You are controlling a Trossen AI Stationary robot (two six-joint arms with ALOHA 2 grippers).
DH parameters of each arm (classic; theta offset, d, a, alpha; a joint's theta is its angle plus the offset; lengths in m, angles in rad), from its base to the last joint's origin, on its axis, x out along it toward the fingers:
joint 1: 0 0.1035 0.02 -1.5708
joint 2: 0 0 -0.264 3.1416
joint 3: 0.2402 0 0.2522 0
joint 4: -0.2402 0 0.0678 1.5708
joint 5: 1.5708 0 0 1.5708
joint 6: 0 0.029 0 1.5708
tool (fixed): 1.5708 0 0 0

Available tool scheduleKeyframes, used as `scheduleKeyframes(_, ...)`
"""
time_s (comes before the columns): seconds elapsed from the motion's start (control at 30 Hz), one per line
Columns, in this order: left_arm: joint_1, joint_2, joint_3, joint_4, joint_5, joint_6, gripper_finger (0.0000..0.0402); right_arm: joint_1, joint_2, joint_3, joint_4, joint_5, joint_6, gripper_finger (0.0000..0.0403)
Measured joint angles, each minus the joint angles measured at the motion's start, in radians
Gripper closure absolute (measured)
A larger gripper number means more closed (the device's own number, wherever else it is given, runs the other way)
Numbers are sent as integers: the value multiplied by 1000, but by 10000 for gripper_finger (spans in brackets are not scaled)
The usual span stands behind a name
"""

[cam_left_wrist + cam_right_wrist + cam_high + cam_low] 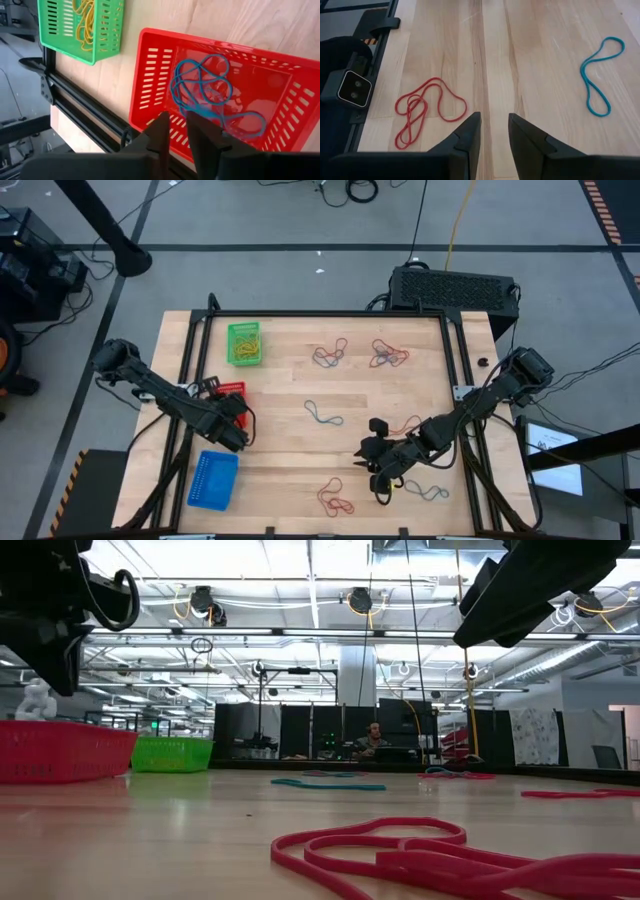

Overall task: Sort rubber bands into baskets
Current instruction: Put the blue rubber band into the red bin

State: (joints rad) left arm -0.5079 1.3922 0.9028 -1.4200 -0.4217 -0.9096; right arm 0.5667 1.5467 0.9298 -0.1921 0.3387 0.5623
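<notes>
Three baskets stand along the table's left side: green (244, 343), red (230, 388) and blue (213, 478). My left gripper (236, 412) hangs over the red basket (150, 80), its fingers a little apart with nothing between them (178, 131). A tangle of blue rubber bands (210, 92) lies inside that red basket. Yellow rubber bands (85, 22) fill the green basket (107, 30). My right gripper (378, 480) hovers open (494, 131) over bare wood, with red rubber bands (422, 112) ahead to one side and a blue band (597, 75) to the other.
More rubber bands (425, 490) lie in clusters at the back (330, 355) (388, 355), mid-table (322, 415), front (335, 498) and near the right arm. A black box (452, 288) sits behind the table. A black frame (190, 360) borders the work area. A person (373, 740) sits far off.
</notes>
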Motion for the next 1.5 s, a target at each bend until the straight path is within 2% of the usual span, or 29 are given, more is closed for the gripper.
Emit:
scheduleKeyframes(0.23, 0, 0, 0, -2, 0, -1, 280, 0, 0, 0, 0, 0, -2, 312)
scheduleKeyframes(0.5, 0, 0, 0, 46, 15, 2, 272, -4, 0, 0, 0, 1, -27, 312)
scheduleKeyframes(0.67, 3, 0, 0, 299, -63, 150, 272, -18, 0, 0, -4, 70, -66, 312)
scheduleKeyframes(0.8, 45, 0, 0, 601, -177, 389, 272, -46, 0, 0, -30, 108, -94, 312)
scheduleKeyframes(0.87, 96, 0, 0, 785, -175, 536, 272, -69, 0, 0, -56, 109, -105, 312)
scheduleKeyframes(0.93, 166, 2, 0, 974, -108, 678, 272, -98, 0, 0, -97, 109, -113, 312)
scheduleKeyframes(1.0, 247, 17, 1, 1146, 1, 790, 272, -133, 0, 0, -151, 109, -114, 312)
scheduleKeyframes(1.1, 369, 55, 2, 1325, 136, 887, 272, -191, 0, 0, -245, 112, -110, 312)
scheduleKeyframes(1.27, 577, 181, 2, 1522, 297, 917, 272, -305, -43, 0, -417, 131, -166, 312)
scheduleKeyframes(1.4, 699, 301, 28, 1625, 454, 907, 272, -462, -128, 0, -527, 124, -263, 312)
scheduleKeyframes(1.5, 757, 381, 97, 1624, 533, 892, 272, -641, -179, 0, -545, 21, -392, 312)
